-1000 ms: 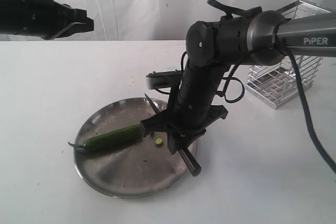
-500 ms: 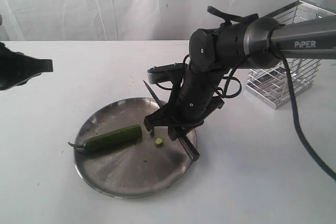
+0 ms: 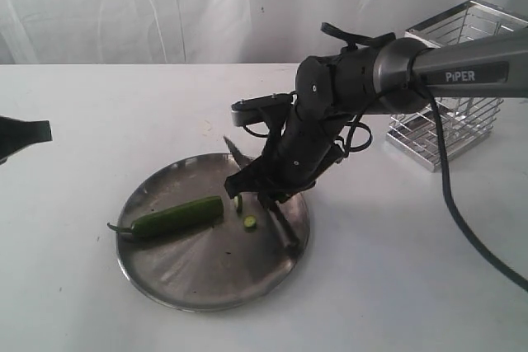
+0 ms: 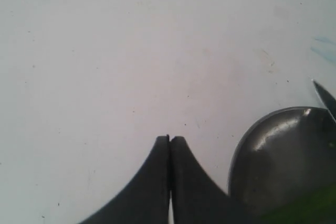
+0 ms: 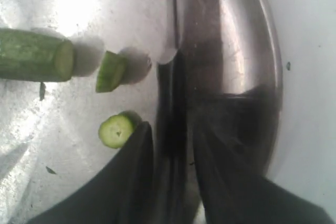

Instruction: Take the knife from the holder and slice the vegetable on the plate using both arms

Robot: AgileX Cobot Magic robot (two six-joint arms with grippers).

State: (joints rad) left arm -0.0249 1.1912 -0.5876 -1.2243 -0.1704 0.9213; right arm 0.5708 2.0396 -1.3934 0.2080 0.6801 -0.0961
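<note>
White tabletop (image 3: 99, 121) backed by a pale curtain fills the exterior view; the wire holder (image 3: 450, 125) stands at two o'clock, well apart from the steel plate (image 3: 165, 278); the cucumber (image 3: 177, 216) lies across the plate, a cut round (image 3: 249, 222) just beside it; the right arm bends down over the plate's three o'clock rim; the left gripper (image 3: 25, 131) sits at the nine o'clock edge. Left wrist view: its fingers (image 4: 152, 182) pressed together over bare table, the plate rim near. Right wrist view alone shows a second slice (image 5: 110, 72), and the right gripper (image 5: 170, 145) opening around the knife (image 5: 170, 14), blade over the plate.
</note>
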